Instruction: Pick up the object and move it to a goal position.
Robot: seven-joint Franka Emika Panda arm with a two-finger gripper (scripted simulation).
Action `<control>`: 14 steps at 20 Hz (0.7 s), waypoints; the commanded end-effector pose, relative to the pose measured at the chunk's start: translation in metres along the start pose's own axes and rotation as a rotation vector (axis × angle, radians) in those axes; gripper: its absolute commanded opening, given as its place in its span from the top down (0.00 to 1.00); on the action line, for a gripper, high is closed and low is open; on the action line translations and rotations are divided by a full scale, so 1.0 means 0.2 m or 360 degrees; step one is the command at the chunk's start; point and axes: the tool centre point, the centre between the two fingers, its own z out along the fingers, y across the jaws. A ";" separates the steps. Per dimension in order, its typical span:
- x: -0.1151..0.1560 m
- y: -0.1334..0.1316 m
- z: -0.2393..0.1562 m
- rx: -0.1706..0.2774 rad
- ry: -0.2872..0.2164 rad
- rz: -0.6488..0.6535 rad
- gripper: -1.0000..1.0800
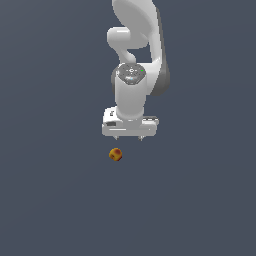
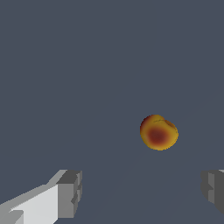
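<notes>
The object (image 1: 115, 154) is a tiny roundish orange-yellow ball with red spots, lying on the dark grey surface. In the exterior view it sits just below my white gripper (image 1: 128, 138) and a little toward that view's left. The gripper points down, with its fingers wide apart and nothing between them. In the wrist view the ball (image 2: 158, 132) lies ahead of the gripper (image 2: 142, 192), apart from both grey fingertips (image 2: 70, 192). The ball is not touched.
The white arm (image 1: 136, 60) rises above the gripper in the exterior view. The plain dark grey surface (image 1: 50, 200) spreads all around. No other objects show.
</notes>
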 end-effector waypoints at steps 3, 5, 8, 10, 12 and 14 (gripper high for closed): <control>0.00 -0.01 -0.01 0.0003 0.0005 -0.0007 0.04; 0.01 -0.04 -0.03 0.0010 0.0019 -0.0027 0.04; 0.04 -0.09 -0.07 0.0027 0.0051 -0.0070 0.04; 0.05 -0.12 -0.09 0.0034 0.0063 -0.0085 0.04; 0.05 -0.12 -0.10 0.0035 0.0065 -0.0086 0.04; 0.04 -0.11 -0.09 0.0033 0.0062 -0.0085 0.04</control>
